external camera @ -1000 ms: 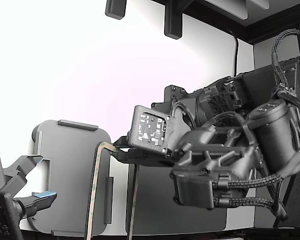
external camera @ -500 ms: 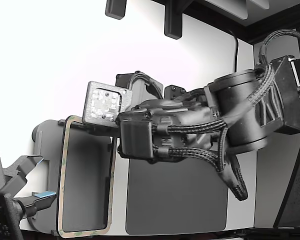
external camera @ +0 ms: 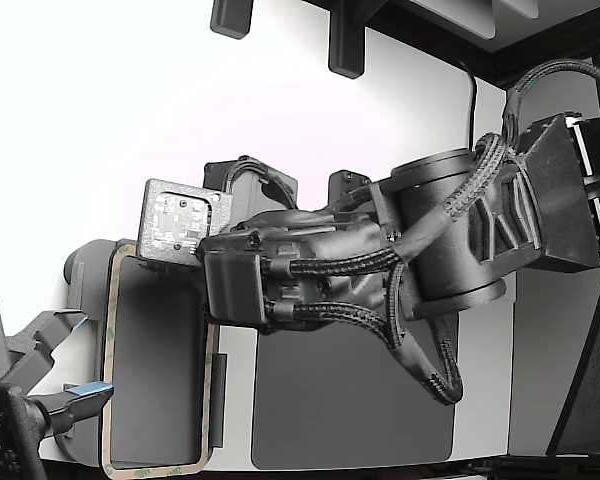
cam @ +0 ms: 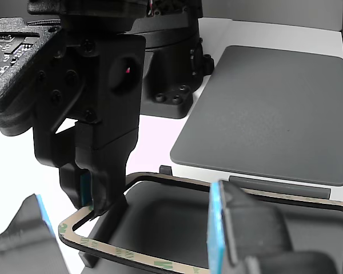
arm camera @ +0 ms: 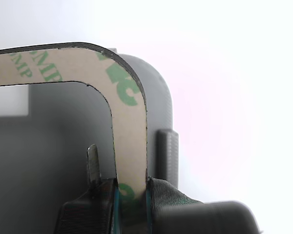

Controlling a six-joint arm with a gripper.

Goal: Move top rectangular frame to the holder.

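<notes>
One thin tan frame (external camera: 108,380), its hollow middle ringed with greenish print, hung over the light gray holder (external camera: 158,385) at the exterior view's left, pinched at one short side by the gripper (arm camera: 130,187). The fingers (arm camera: 98,195) were clenched on the frame's strip, one each side of it, as the wrist view showed plainly. By the look of it the carrying was largely done: the frame lay roughly over the holder's outline, though the other view showed it raised above the tray floor and not yet seated inside the raised tabs (cam: 166,170). Whether its far end touched the tray could not be told. What seemed left was to line the rim up with the holder's edges, lower it flat and let go.

Just beside the holder, toward the exterior view's right, lay the larger dark gray mat (external camera: 355,400) on the white worktop (external camera: 130,120), partly hidden by the arm. A second gripper (external camera: 65,365), its pads edged in blue, stood near the holder's outer side, and its nearness to the frame's long edge looked the likeliest thing to foul the lowering, along with the tabs themselves
</notes>
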